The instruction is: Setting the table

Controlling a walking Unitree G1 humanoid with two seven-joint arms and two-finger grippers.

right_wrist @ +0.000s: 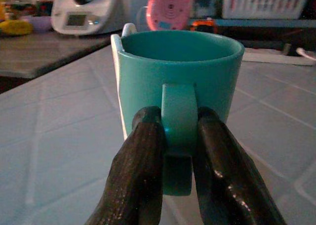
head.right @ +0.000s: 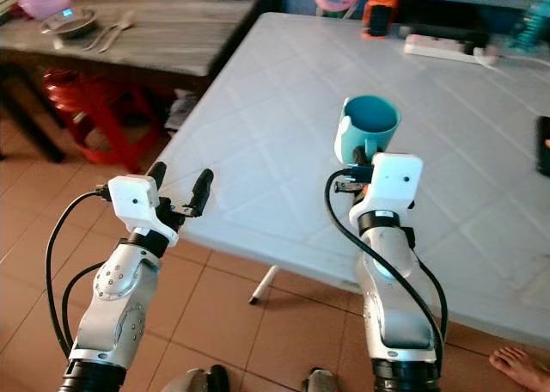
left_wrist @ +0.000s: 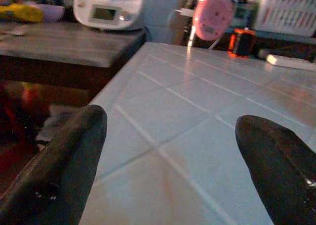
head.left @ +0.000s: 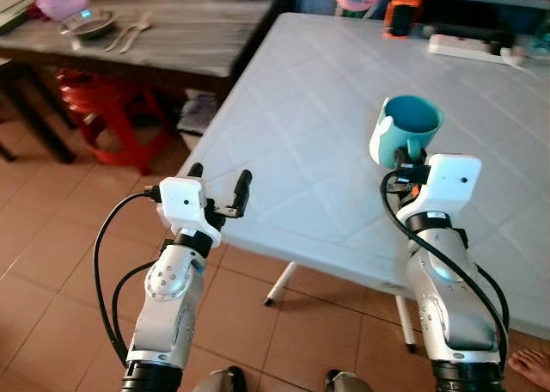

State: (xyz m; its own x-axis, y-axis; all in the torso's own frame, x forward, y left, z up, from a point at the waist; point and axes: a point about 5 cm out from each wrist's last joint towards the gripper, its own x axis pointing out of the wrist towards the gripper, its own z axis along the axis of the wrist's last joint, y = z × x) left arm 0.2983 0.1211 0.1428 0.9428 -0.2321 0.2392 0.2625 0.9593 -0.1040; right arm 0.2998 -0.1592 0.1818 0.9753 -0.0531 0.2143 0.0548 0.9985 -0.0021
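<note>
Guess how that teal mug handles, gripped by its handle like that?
The mug looks rigid, likely ceramic or hard plastic. The right gripper pinches only its handle, so it may swing or twist. Glossy surface, probably a bit slippery. Upright with a wide base, it should stand steadily on the table.

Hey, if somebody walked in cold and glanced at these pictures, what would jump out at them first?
The teal mug, held upright over the pale blue table, with the right gripper pinching its handle between both fingers. Next, the left gripper, open with nothing in it, at the table's near left edge. Behind, a bright pink round object stands at the table's far end, and a red stool sits under the grey wooden side table.
</note>
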